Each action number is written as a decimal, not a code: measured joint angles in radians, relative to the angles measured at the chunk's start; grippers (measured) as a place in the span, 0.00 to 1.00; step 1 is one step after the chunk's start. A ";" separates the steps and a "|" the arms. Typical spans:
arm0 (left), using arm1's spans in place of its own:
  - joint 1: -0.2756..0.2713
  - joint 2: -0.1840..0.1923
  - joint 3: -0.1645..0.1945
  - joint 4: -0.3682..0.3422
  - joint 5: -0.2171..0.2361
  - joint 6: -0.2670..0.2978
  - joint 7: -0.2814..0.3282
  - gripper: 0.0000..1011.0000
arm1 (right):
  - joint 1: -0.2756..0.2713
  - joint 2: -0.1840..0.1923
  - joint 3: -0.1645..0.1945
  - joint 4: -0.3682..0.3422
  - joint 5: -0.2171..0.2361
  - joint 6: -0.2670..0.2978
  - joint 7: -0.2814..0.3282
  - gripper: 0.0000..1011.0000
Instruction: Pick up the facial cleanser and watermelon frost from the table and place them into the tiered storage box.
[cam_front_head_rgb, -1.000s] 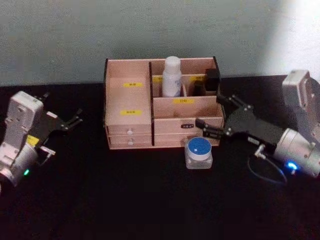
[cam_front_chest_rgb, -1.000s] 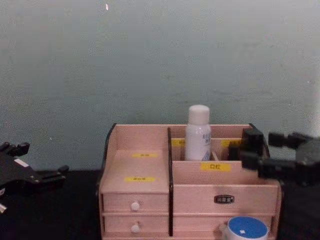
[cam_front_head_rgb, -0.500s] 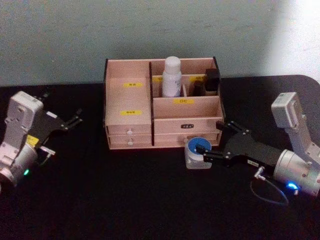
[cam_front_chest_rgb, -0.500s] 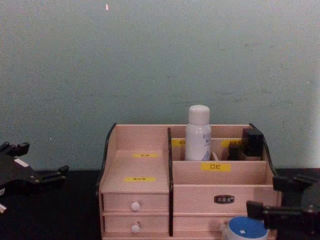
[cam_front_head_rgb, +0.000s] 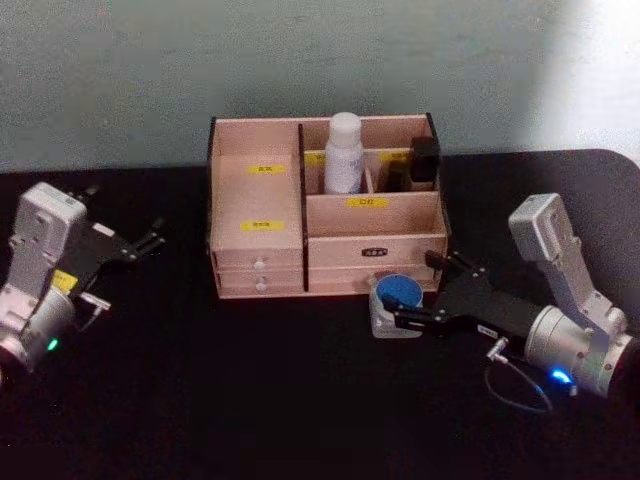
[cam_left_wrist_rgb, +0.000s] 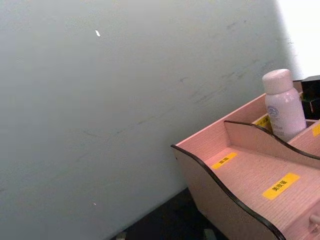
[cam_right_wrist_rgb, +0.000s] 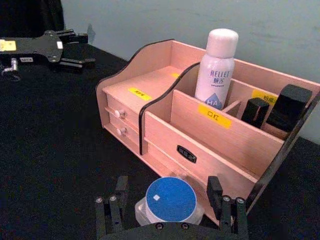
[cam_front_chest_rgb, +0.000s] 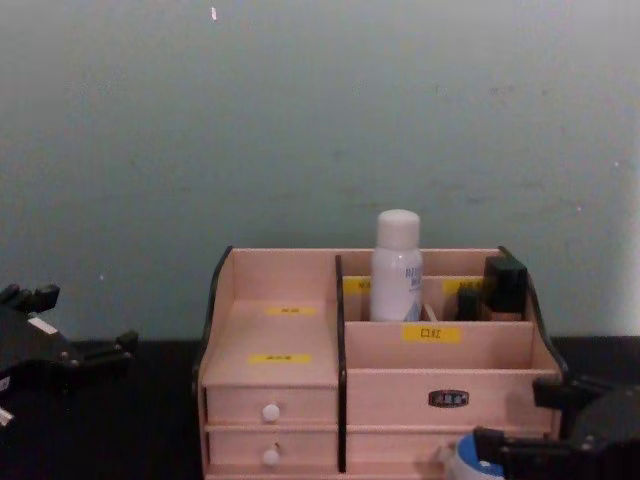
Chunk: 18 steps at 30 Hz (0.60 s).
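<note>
I see the black table (cam_front_head_rgb: 250, 400) carrying the wooden organizer (cam_front_head_rgb: 260, 250) near its back edge. My left gripper (cam_front_head_rgb: 150, 238) sits well off to the organizer's left, fingers spread and holding nothing. My right gripper (cam_right_wrist_rgb: 166, 195) is low in front of the organizer's right side, fingers parted and grasping nothing. The white bottle (cam_front_head_rgb: 343, 155) stands upright in a rear compartment. The blue-lidded jar (cam_front_head_rgb: 397, 305) stands on the table just before the drawers, between those parted fingers, with a gap on each side.
</note>
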 joint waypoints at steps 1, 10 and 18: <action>0.000 0.000 0.000 0.000 0.000 0.000 0.000 0.99 | 0.002 -0.005 -0.001 0.004 -0.002 0.004 -0.001 0.99; 0.000 0.000 0.000 0.000 0.000 0.000 0.000 0.99 | 0.004 -0.019 -0.003 0.025 -0.006 0.023 0.003 0.99; 0.000 0.000 0.000 0.000 0.000 0.000 0.000 0.99 | 0.006 -0.023 -0.005 0.048 -0.002 0.035 0.016 0.99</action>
